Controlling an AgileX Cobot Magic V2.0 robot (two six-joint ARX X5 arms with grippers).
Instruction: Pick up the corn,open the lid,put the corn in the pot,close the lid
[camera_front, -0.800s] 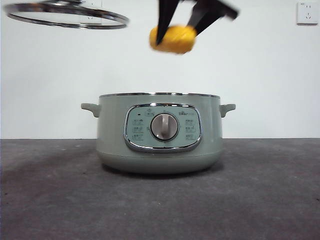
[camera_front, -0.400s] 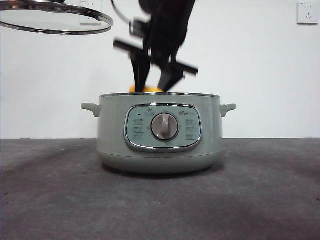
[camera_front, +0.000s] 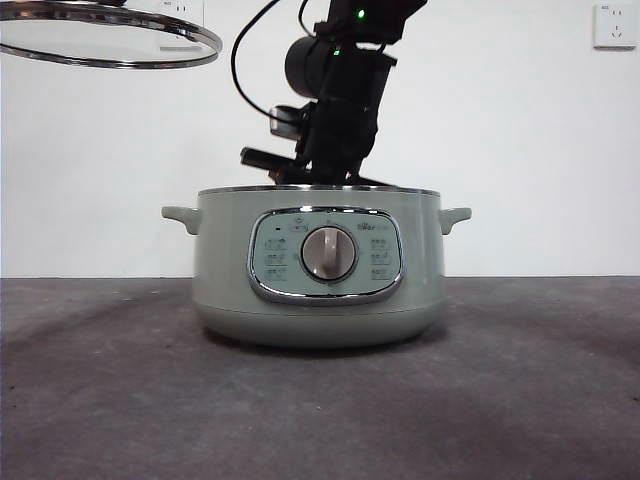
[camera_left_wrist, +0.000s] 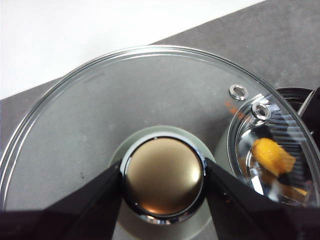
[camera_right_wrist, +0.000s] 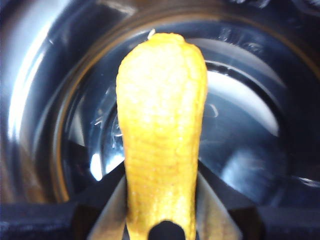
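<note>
The pale green pot (camera_front: 320, 270) stands open in the middle of the table. My right gripper (camera_right_wrist: 161, 200) is shut on the yellow corn (camera_right_wrist: 162, 135) and holds it inside the pot's shiny bowl (camera_right_wrist: 250, 130). In the front view the right arm (camera_front: 340, 110) reaches down into the pot; its jaws and the corn are hidden behind the rim. My left gripper (camera_left_wrist: 162, 172) is shut on the knob (camera_left_wrist: 162, 165) of the glass lid (camera_left_wrist: 100, 110). It holds the lid (camera_front: 110, 45) high at the upper left, clear of the pot. The corn (camera_left_wrist: 272, 155) shows through the glass.
The pot has a chrome-framed panel with a silver dial (camera_front: 329, 253) and small side handles (camera_front: 180, 216). The dark grey table (camera_front: 320, 410) spreads around it, with a white wall and a socket (camera_front: 613, 25) behind.
My right arm has come down with the corn from above the pot into it; the corn has dropped out of the front view. The lid has drifted slightly left.
</note>
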